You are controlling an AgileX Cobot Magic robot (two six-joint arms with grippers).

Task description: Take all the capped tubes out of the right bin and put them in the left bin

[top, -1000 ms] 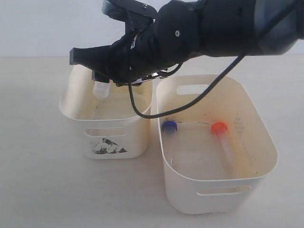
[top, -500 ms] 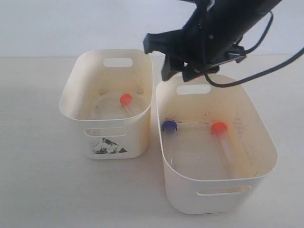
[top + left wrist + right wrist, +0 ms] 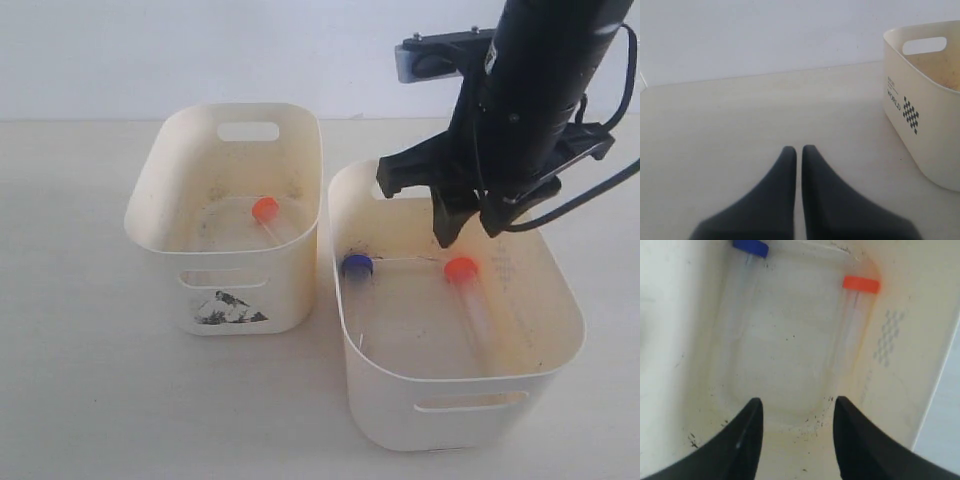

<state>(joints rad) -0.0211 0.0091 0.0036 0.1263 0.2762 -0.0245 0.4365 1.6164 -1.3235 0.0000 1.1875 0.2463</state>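
both fingers [image 3: 782, 170] of your left gripper [image 3: 796, 151] lie almost touching, with nothing between them, low over bare table [image 3: 730, 110]. a cream bin with a checkered label [image 3: 920, 125] stands near it; you cannot tell from that view which bin it is. just left of the right bin [image 3: 385, 405] stands the left bin [image 3: 285, 290], and one orange-capped tube [image 3: 270, 215] lies on its floor. inside the right bin, a blue-capped tube [image 3: 356, 267] lies along the left wall and a second orange-capped tube [image 3: 475, 305] lies nearer the right wall, both caps toward the far end. your right gripper [image 3: 470, 238] hangs over the right bin, well above the tubes, fingers [image 3: 747, 440] spread well apart and holding nothing.
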